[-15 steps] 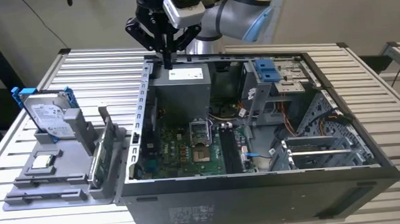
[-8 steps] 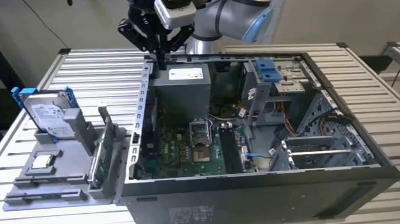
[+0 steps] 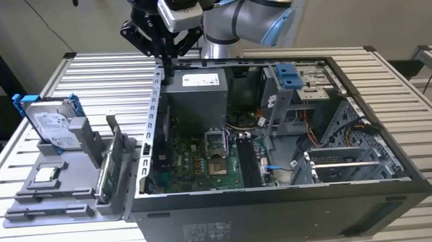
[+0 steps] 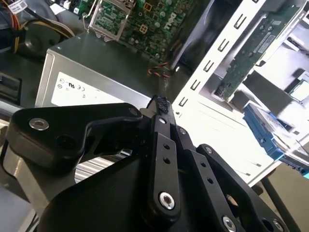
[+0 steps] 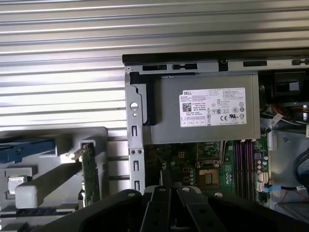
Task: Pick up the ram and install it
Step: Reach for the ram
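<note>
The gripper looks pinched shut on nothing. In the exterior view, the long black slots lie at five o'clock from it.

In the second wrist view, the gripper pinches nothing between its black fingers, and the gripper's body runs off the picture's edge. In the first wrist view, an edge cuts off the blue-framed hard drive. In the exterior view, the arm is cut off at the top edge.
</note>
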{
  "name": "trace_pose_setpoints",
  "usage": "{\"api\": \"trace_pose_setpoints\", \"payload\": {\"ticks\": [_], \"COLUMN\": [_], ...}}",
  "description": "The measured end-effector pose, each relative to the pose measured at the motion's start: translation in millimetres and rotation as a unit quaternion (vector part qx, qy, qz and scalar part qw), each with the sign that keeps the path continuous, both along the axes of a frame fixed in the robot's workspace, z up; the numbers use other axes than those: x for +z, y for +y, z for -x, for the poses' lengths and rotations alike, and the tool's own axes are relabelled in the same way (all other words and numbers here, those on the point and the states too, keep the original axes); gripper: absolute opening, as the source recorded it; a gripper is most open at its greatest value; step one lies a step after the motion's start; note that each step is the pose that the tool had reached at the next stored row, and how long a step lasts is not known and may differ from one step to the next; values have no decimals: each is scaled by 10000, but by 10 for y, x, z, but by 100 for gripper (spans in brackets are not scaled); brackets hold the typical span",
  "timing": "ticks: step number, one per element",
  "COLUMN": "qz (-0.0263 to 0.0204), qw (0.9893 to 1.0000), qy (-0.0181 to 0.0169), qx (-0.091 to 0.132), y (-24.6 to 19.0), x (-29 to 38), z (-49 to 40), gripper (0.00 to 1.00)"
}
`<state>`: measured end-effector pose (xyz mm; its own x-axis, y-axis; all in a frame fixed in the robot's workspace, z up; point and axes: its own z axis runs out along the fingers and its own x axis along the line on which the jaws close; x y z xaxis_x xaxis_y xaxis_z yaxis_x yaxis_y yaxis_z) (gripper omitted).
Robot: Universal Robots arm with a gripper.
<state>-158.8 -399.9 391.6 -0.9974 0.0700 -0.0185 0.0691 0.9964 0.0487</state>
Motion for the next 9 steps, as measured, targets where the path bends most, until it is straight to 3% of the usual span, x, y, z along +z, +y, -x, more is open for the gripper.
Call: {"api": "trace_pose_setpoints", "payload": {"ticks": [9], "qz": [0], "qw": [10000], "qy": [0], "qx": [6], "y": [-1], "x": [-3], "z": [106], "gripper": [11]}}
